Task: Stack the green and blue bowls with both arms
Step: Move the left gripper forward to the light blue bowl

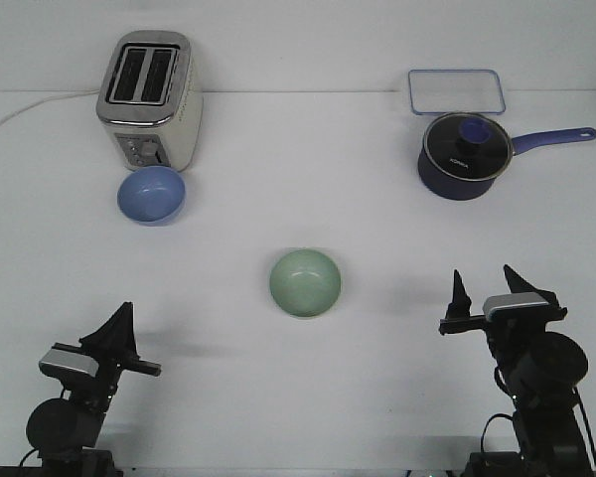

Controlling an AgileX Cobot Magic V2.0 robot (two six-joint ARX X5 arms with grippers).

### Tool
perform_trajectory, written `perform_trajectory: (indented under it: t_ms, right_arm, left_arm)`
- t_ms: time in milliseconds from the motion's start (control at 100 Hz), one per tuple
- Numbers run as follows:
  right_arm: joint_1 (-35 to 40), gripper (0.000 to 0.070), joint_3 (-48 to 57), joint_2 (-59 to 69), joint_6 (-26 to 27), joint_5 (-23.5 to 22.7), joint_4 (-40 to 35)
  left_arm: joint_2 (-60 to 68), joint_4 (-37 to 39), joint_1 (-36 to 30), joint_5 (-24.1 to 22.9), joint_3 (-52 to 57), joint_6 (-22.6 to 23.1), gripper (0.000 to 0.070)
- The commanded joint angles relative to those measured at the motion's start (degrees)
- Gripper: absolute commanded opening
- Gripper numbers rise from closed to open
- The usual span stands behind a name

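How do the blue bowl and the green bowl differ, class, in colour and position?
The blue bowl is periwinkle; the green bowl is pale mint. The blue bowl sits right in front of the toaster, on the robot's left; the green bowl stands alone mid-table. Both are round, upright, empty and similar in size.
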Motion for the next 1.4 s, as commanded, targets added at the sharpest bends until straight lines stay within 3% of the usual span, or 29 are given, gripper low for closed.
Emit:
perform_trajectory:
  t_ms: [0, 200, 550, 850, 1100, 1390]
  right_arm:
    - [0.1, 0.0548, 0.0, 0.2, 0.8, 0.0, 0.6]
    - [0.1, 0.0548, 0.0, 0.2, 0.7, 0.0, 0.6]
    - [0.1, 0.0548, 0.0, 0.2, 0.8, 0.0, 0.6]
    - [0.1, 0.0548, 0.0, 0.2, 0.8, 0.0, 0.6]
    - [0.1, 0.0548, 0.0, 0.2, 0.8, 0.0, 0.5]
    - [0.1, 0.0548, 0.0, 0.2, 0.8, 0.0, 0.5]
  left_arm:
    - [0.1, -0.8, 0.1, -0.5, 2.7, -2.5, 0.001]
    - [3.9, -8.5, 0.1, -5.2, 13.1, -3.6, 0.001]
    - [24.8, -27.1, 0.1, -5.2, 37.3, -3.4, 0.0011]
    - [44.3, -39.0, 0.1, -5.2, 50.9, -3.3, 0.001]
    - [53.7, -41.4, 0.1, -5.1, 52.8, -3.3, 0.0011]
    - [54.7, -41.1, 0.0, -4.5, 52.8, -3.3, 0.0016]
